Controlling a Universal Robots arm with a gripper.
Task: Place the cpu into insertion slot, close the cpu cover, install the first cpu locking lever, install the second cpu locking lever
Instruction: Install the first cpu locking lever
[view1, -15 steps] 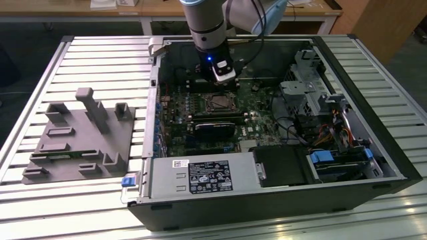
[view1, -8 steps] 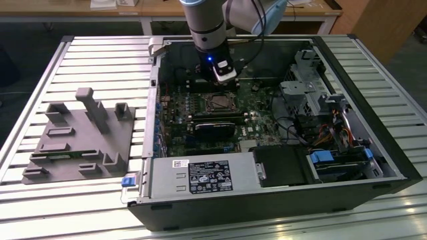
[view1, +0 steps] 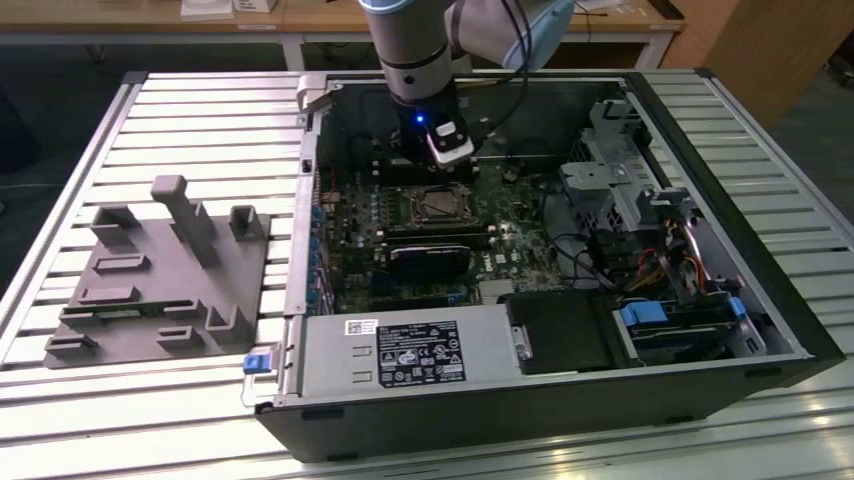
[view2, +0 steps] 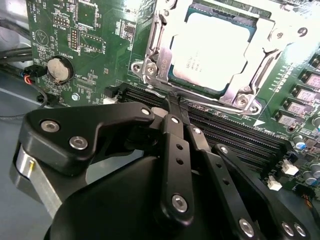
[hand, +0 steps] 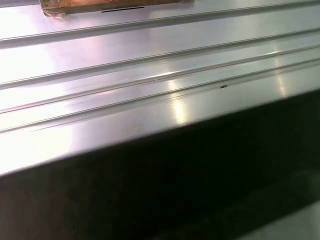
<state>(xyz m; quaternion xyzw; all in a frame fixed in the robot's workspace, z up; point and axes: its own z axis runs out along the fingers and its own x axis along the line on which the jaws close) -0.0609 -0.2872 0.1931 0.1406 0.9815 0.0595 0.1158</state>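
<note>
Surface: slatted metal table (view1: 200, 110) carrying an open computer case (view1: 721, 340), with a grey fixture block (view1: 160, 270) at about 9 o'clock of the case in the exterior view.
Board: green circuit board (view2: 95, 30) lies flat in the case; a round coin cell (view2: 59, 69) sits well apart from the socket, at about 9 o'clock of it in the second wrist view.
Cpu: the cpu (view2: 212, 52) already sits in the insertion slot (view1: 438, 208), its pale metal top showing through the frame.
Cover: the cpu cover (view2: 160, 55) appears to lie down over the chip's edges, framing it on all sides seen.
Levers: a thin dark rod runs from the cover's near corner toward the claw; whether either locking lever is latched cannot be told.
Gripper: the gripper (view2: 172, 105) hangs just beside the socket, at about 6 o'clock of it in the second wrist view, fingers drawn together with their tips meeting at that rod; whether they pinch it cannot be told.
Arm: in the exterior view the wrist stands over the board at about 12 o'clock of the socket.
Risk: judged from this, a lever could slip off narrow closed tips and spring back; a sideways push might scrape the long black slots (view2: 235, 135) just beside the fingers.
</note>
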